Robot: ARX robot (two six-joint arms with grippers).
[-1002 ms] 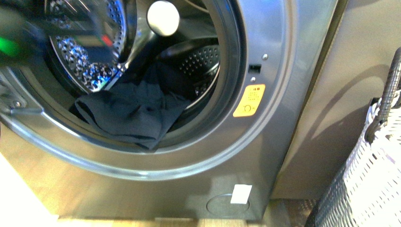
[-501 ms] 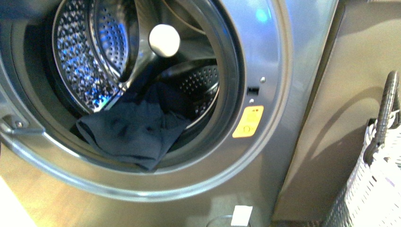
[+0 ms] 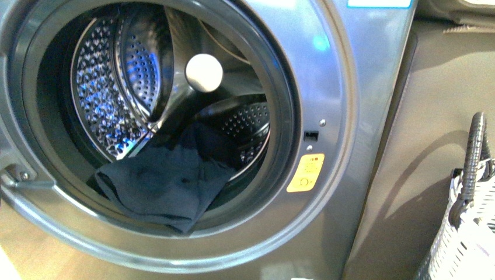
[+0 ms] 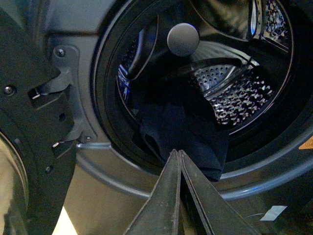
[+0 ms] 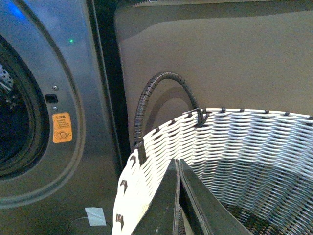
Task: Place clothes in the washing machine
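The left gripper [image 4: 180,155] has its fingers pressed together, holding nothing, in front of the washing machine [image 4: 88,29]. The right gripper [image 5: 178,164], likewise pressed together, hangs over the white basket [image 5: 234,137] (dark handle arching above). In the front view's lower left, the clothes [image 3: 166,186] drape over the dark rubber ring [image 3: 280,87], partly inside the drum [image 3: 105,99].

Washing machine [image 3: 350,87] silver-grey, dark rubber ring [image 3: 286,105], shiny perforated steel drum [image 3: 111,93] with blue glints. Clothes [image 3: 166,186] dark navy, lower left of frame. Sticker [image 3: 306,173] yellow. Basket [image 5: 234,147] white woven, dark handle [image 5: 151,93]. Panel [image 3: 420,146] grey-brown.
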